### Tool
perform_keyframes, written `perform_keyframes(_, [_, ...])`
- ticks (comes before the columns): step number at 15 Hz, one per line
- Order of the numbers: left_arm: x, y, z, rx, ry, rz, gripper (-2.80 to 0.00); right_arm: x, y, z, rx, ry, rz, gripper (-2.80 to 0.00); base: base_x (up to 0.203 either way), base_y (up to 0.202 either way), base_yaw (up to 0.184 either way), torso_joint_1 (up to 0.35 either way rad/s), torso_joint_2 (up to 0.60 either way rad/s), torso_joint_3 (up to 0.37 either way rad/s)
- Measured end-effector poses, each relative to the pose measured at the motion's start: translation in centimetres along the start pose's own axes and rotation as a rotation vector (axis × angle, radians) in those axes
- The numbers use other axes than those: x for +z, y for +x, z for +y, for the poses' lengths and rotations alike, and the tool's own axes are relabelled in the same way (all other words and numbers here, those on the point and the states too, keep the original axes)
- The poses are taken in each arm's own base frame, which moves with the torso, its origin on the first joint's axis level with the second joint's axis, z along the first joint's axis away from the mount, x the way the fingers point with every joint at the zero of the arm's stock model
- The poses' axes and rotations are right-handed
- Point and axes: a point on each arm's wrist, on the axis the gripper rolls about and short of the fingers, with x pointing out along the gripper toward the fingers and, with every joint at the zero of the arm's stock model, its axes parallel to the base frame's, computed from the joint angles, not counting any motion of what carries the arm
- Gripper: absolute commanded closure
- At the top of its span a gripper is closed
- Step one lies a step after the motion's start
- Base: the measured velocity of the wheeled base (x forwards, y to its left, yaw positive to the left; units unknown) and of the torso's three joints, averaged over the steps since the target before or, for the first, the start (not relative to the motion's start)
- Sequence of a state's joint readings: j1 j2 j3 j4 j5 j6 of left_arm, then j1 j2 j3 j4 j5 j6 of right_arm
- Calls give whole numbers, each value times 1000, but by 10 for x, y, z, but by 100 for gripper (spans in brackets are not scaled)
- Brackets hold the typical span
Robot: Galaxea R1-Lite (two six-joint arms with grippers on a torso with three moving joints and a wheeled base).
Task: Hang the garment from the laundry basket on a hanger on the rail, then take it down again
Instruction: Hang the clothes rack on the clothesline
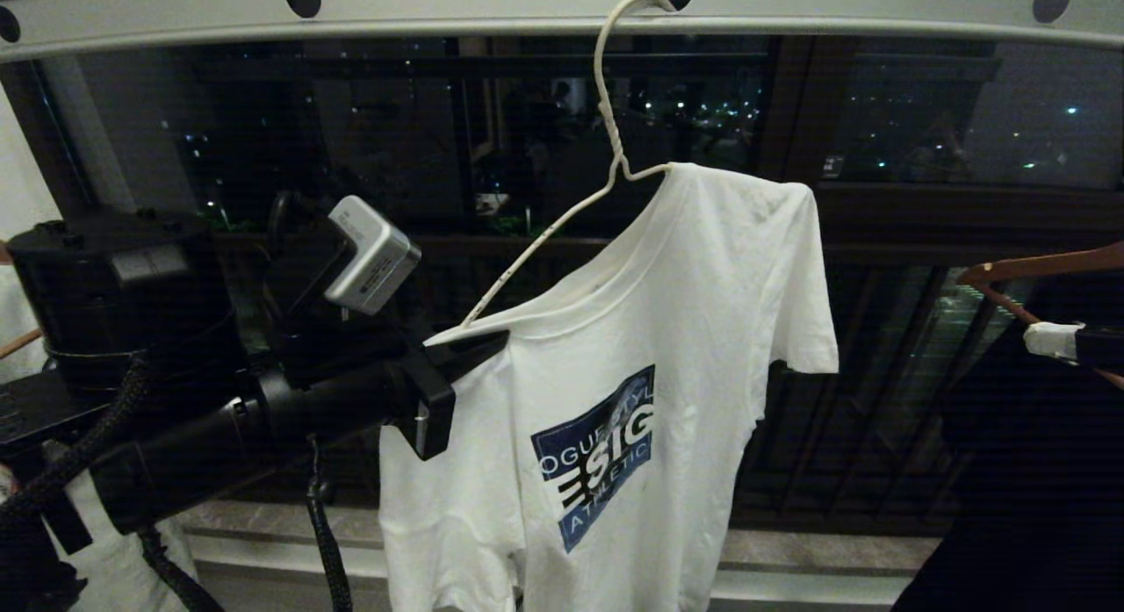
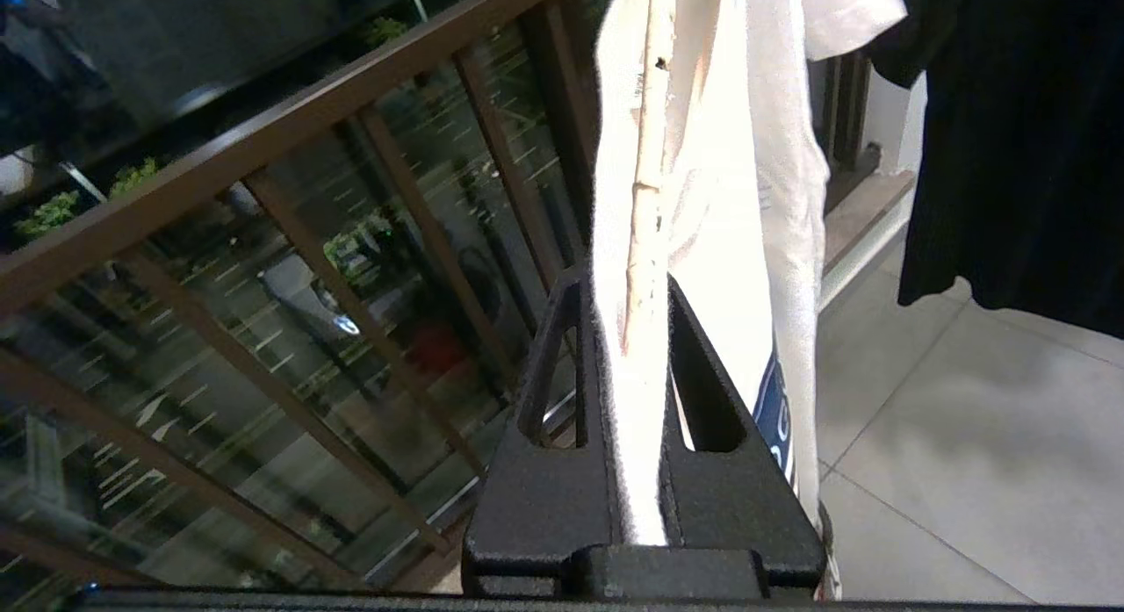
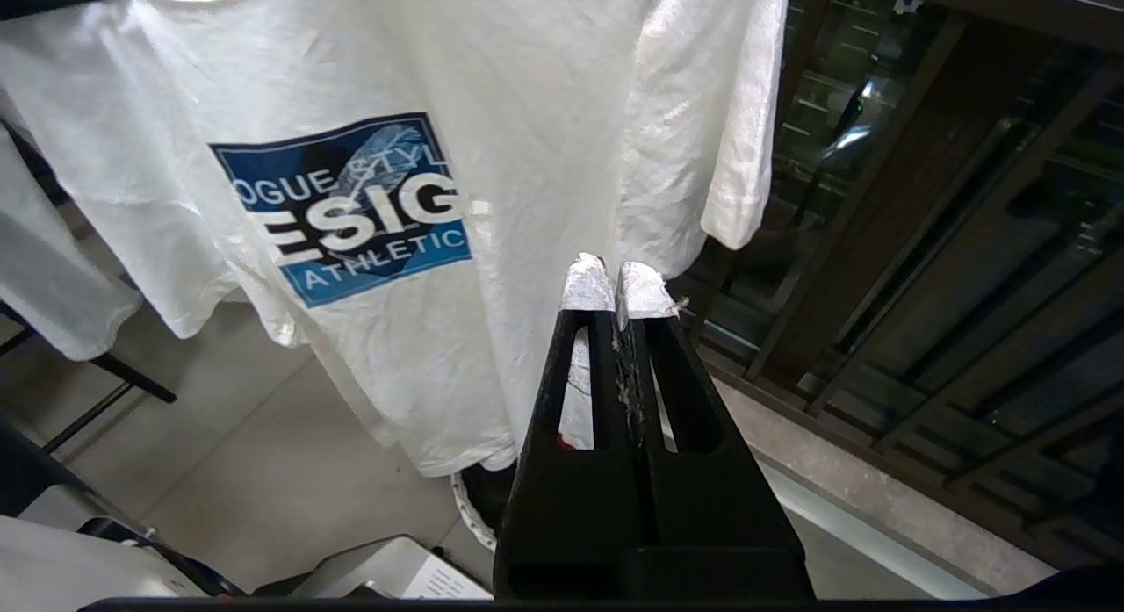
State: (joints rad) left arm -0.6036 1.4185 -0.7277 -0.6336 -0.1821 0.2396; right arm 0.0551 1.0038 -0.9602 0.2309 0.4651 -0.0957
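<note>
On the rail (image 1: pixel 544 10): wire hanger (image 1: pixel 606 111), hooked through a hole, tilted. T-shirt (image 1: pixel 615 401) covers one shoulder only. Left tool (image 2: pixel 632 331) pinches the loose shoulder with the bare hanger arm. Right tool (image 3: pixel 619 287) empty, closed, to the right of the shirt. Advice: draw cloth outward over the wire end, keeping the hook seated.

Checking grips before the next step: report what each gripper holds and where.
Left gripper clamps the T-shirt at its shoulder, over the hanger end. Right gripper is shut on nothing.
</note>
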Motion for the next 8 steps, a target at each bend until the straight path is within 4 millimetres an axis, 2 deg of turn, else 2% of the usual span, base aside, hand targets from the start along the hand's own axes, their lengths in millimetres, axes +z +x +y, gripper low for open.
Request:
perform_keyframes(5, [-2,5,-4,-12,-3,12,0,-1,0,0,0,0,2,0,0,0,0,0,0,0])
perform_keyframes(6, [-3,5,-4,-12,-5,13,-280,-1,0,0,0,0,2,0,0,0,0,0,0,0])
perform_keyframes(8, [-3,5,-4,-13,-6,14,-280,-1,0,0,0,0,2,0,0,0,0,0,0,0])
